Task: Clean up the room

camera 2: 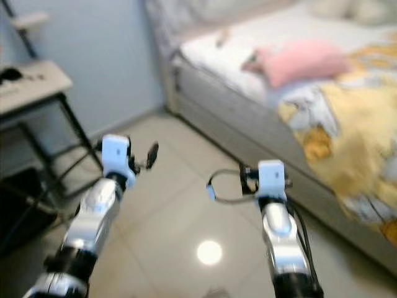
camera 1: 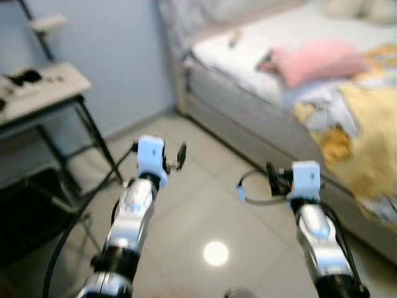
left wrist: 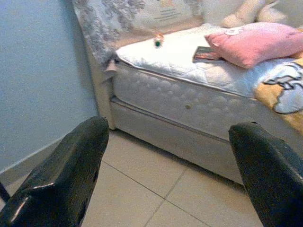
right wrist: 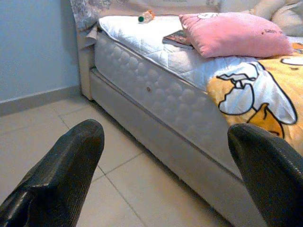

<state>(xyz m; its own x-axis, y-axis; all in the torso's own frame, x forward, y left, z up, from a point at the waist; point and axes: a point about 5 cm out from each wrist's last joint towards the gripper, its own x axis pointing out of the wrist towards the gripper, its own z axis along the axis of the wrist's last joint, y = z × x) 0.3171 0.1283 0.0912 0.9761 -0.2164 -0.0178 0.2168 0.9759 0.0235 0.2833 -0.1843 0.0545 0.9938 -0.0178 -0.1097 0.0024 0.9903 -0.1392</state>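
Note:
A bed (left wrist: 189, 101) with a white quilted mattress stands ahead on my right. On it lie a pink pillow (right wrist: 234, 33), a book (right wrist: 176, 38) beside the pillow, and a small bottle (left wrist: 157, 40) near the head end. A yellow cartoon blanket (right wrist: 265, 104) hangs over the bed's side. My left gripper (left wrist: 168, 137) is open over the tiled floor, empty, and points at the bed's corner. My right gripper (right wrist: 165, 137) is open too, empty, low beside the mattress. In the blurred eye views, both silver arms (camera 1: 133, 211) reach forward.
A light-topped table (camera 1: 37, 93) with black legs and small items on it stands at the left against the blue wall (camera 1: 118, 56). Dark things lie under it. Pale tiled floor (camera 1: 205, 205) runs between table and bed. A plush toy (left wrist: 236, 14) rests by the headboard.

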